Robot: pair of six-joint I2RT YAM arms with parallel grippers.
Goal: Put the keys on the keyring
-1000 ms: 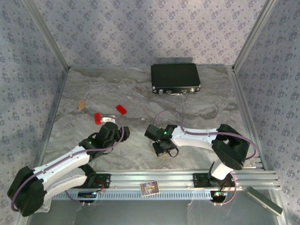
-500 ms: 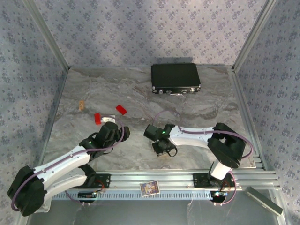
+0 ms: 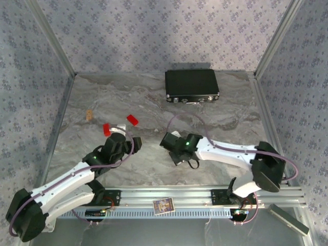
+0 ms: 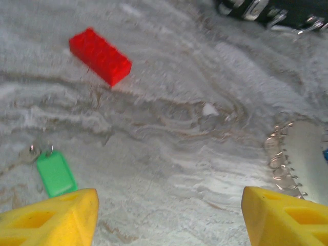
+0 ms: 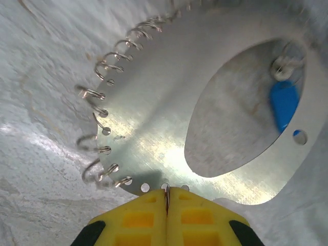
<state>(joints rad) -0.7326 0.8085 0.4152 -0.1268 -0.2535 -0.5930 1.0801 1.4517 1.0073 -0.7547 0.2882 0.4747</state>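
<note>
Left hand (image 4: 169, 218) hangs low over the bench (image 4: 169, 154), yellow fingers spread wide, and the tiny green plastic-headed key (image 4: 55, 173) lies flat just ahead of one fingertip. It looks light and skiddy, best nipped across the tag's sides, I'd say. The right hand (image 5: 166, 197) has its fingers pressed together at the near rim of the flat silvery oval keyring (image 5: 148, 128), thin stiff metal fringed with springy wire loops, and the blue key (image 5: 284, 105) hangs inside its opening beyond the fingertips.

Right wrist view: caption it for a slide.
Right gripper pinches the keyring by its rim, blue key inside its opening.
</note>
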